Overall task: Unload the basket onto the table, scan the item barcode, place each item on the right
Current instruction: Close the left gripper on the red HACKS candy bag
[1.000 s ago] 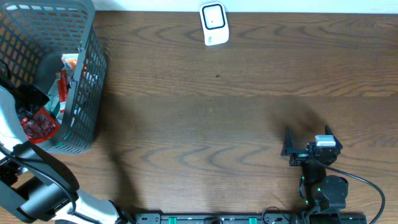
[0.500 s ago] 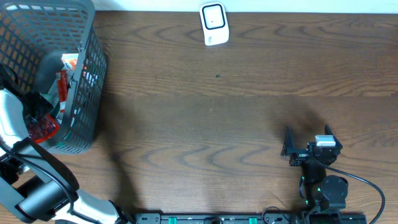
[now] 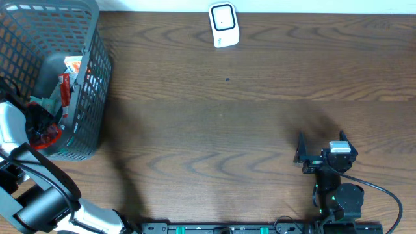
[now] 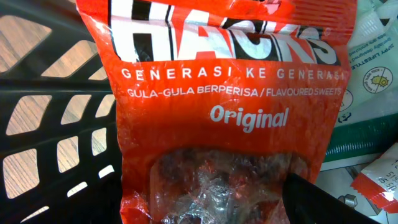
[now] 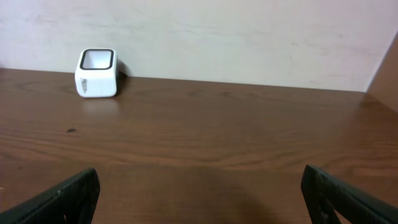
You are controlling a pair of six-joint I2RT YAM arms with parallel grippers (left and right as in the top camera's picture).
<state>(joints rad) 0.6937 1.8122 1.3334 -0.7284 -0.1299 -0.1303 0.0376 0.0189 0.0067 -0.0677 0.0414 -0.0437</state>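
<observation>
1. My left pincer (image 3: pixel 36 122) was down inside the grey basket (image 3: pixel 91 97), at the left end of the table (image 3: pixel 214 123). Its jaws stood wide apart.
2. Right under it lay the red sweets bag (image 4: pixel 224 124), the thing I had to scan. It was in the basket, near the wall closest to me. It filled most of the wrist camera. One dark finger (image 4: pixel 317 199) showed over its lower right corner. I could not tell if the finger touched the bag.
3. More things were in the basket. A green and white packet (image 4: pixel 367 81) lay just beside the bag and partly under it. A white packet (image 4: pixel 379 180) with a red edge lay lower down on the same side.
4. The basket's grid wall was close on the bag's other side, so the pincer had little room in there.
5. My right pincer (image 3: pixel 320 146) hung well above the near right side of the table. Its jaws were wide apart with only wood between them.
6. The white scanner (image 3: pixel 223 25) stood at the far edge of the table, by the pale wall (image 5: pixel 217 37). It was well apart from the basket and from both pincers.
7. A wide stretch of brown wood lay between the basket and the scanner.
</observation>
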